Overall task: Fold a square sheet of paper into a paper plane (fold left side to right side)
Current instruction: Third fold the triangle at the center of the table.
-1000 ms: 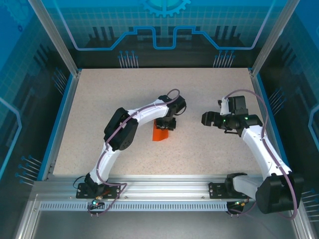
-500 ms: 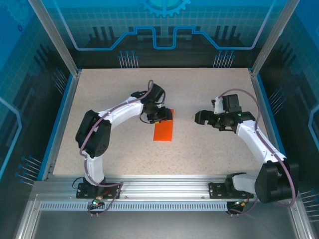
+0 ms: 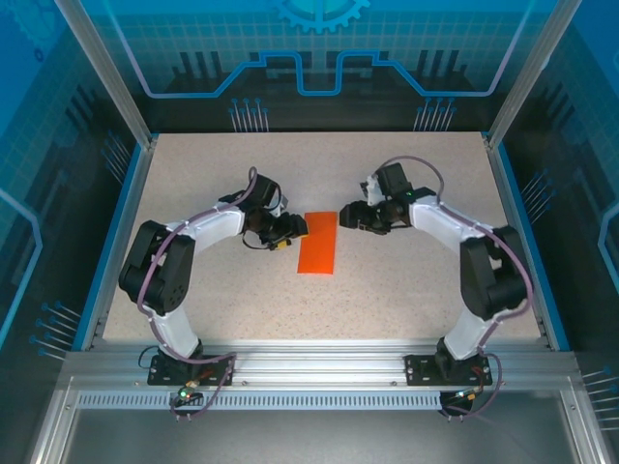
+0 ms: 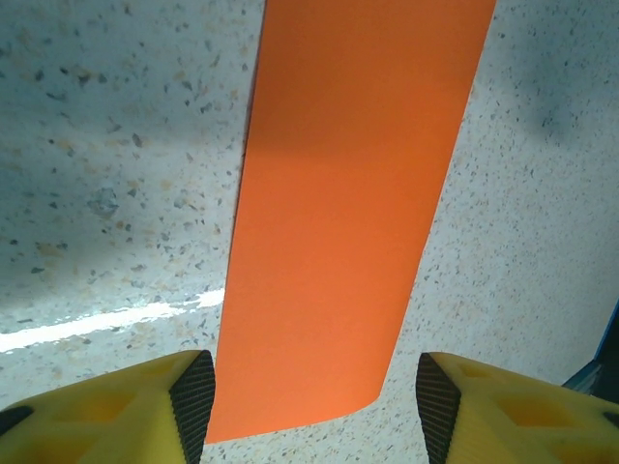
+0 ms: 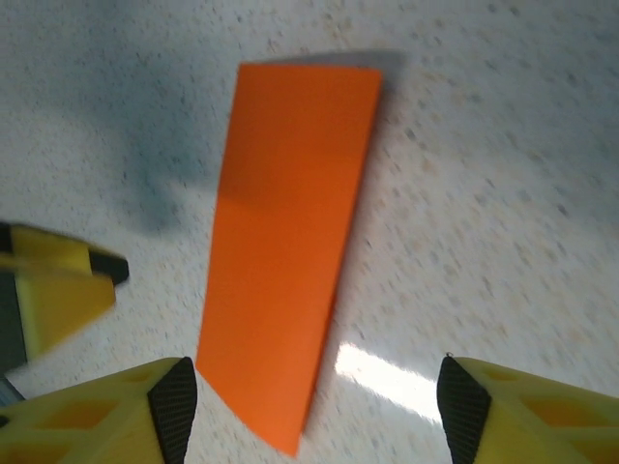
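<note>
The square sheet of paper (image 3: 318,243) lies flat on the table as a narrow bright orange rectangle, about half as wide as it is long. My left gripper (image 3: 290,232) sits low at its upper left edge. In the left wrist view the paper (image 4: 348,193) runs away from the open left gripper (image 4: 315,401), its near end between the fingertips, which do not touch it. My right gripper (image 3: 350,218) is at the paper's upper right corner. It stands open (image 5: 317,404) above the paper's near corner (image 5: 285,251).
The speckled table (image 3: 406,290) is bounded by blue rails at left (image 3: 114,242) and right (image 3: 527,242). A yellow finger of the left gripper (image 5: 53,290) shows at the left of the right wrist view. Both arms reach in from the near edge.
The left arm swung left and its gripper came off the paper, which now lies uncovered. The right arm moved left, up to the paper's right side.
</note>
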Controlling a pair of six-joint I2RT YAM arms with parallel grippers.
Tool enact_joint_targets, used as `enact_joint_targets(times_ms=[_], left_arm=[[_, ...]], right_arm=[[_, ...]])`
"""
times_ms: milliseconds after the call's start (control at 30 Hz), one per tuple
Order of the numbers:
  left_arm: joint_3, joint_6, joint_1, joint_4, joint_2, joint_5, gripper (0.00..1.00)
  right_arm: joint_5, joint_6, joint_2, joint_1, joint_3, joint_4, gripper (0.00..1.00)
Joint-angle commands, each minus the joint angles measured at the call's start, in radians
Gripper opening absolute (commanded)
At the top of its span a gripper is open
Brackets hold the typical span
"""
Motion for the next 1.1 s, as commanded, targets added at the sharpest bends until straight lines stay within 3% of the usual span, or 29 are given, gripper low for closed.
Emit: enact_joint_targets(times_ms=[0, 367, 1067], left_arm=[[-0.038, -0.01, 0.003, 0.062, -0.053, 0.067, 0.61], [-0.035, 0.004, 0.003, -0.001, -0.04, 0.064, 0.61], [0.018, -0.007, 0.002, -0.01, 0.065, 0.109, 0.6]], right_arm=[[-0.033, 0.019, 0.1, 0.029, 0.112, 0.015, 0.68], [-0.032, 0.017, 0.333, 0.062, 0.307, -0.015, 0.66], [-0.013, -0.045, 0.436, 0.062, 0.387, -0.09, 0.65]])
